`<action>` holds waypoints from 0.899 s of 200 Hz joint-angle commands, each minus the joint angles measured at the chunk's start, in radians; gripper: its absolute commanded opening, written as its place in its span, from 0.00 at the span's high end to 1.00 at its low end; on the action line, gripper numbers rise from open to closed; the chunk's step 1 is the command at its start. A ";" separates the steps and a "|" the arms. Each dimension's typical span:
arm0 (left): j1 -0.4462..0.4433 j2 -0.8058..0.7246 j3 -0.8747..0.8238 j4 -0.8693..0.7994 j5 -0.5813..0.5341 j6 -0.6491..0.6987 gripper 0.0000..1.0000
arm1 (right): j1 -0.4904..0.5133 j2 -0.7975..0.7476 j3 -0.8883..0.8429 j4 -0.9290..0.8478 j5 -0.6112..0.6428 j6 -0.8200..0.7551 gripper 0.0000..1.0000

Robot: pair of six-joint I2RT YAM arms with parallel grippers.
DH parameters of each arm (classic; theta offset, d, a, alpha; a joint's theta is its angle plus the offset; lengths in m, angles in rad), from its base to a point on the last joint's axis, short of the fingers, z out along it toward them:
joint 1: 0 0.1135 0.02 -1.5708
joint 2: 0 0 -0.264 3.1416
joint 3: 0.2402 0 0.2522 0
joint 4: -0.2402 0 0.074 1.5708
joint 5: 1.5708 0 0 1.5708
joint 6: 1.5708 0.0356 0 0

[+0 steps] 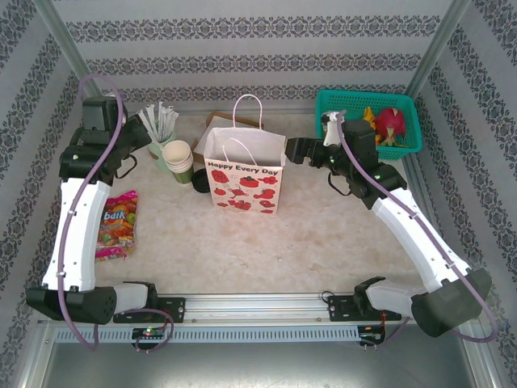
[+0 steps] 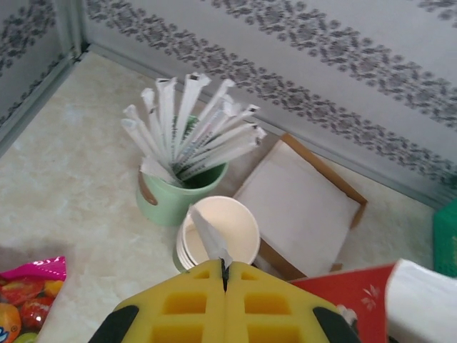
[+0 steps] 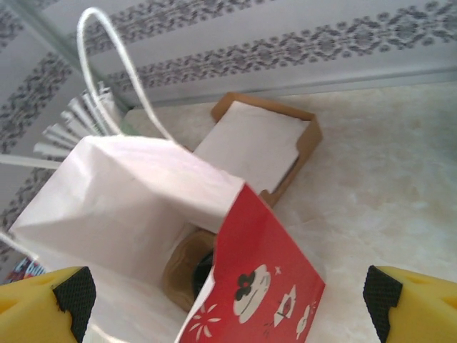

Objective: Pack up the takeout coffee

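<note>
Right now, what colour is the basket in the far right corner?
Teal; the basket shows best in the top view.

straw cup point(image 2: 161, 204) beside stacked cups point(image 2: 239, 232); snack packet point(image 1: 117, 226) at left; teal basket point(image 1: 363, 95) far right

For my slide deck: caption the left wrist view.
Shut left fingers pinch a wrapped straw over the stacked cups.

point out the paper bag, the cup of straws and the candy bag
paper bag point(image 1: 245, 187), top view, red printed front
cup of straws point(image 2: 166, 207), left wrist view, green wall
candy bag point(image 1: 117, 226), top view, packet middle
</note>
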 commanded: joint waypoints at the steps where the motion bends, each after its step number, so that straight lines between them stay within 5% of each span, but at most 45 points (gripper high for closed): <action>1: -0.009 -0.028 0.071 -0.060 0.110 0.142 1.00 | -0.006 -0.002 0.054 -0.016 -0.117 -0.092 0.02; 69: -0.110 0.030 0.246 -0.185 0.375 0.314 1.00 | -0.006 0.000 0.068 0.000 -0.082 -0.076 0.02; 124: -0.260 0.089 0.369 -0.241 0.347 0.404 1.00 | -0.006 -0.011 0.054 0.001 -0.035 -0.043 0.02; 160: -0.271 0.126 0.484 -0.242 0.199 0.442 1.00 | -0.006 -0.020 0.043 -0.002 -0.029 -0.033 0.02; 180: -0.271 0.180 0.585 -0.273 0.287 0.447 1.00 | -0.006 -0.026 0.038 -0.002 -0.020 -0.029 0.02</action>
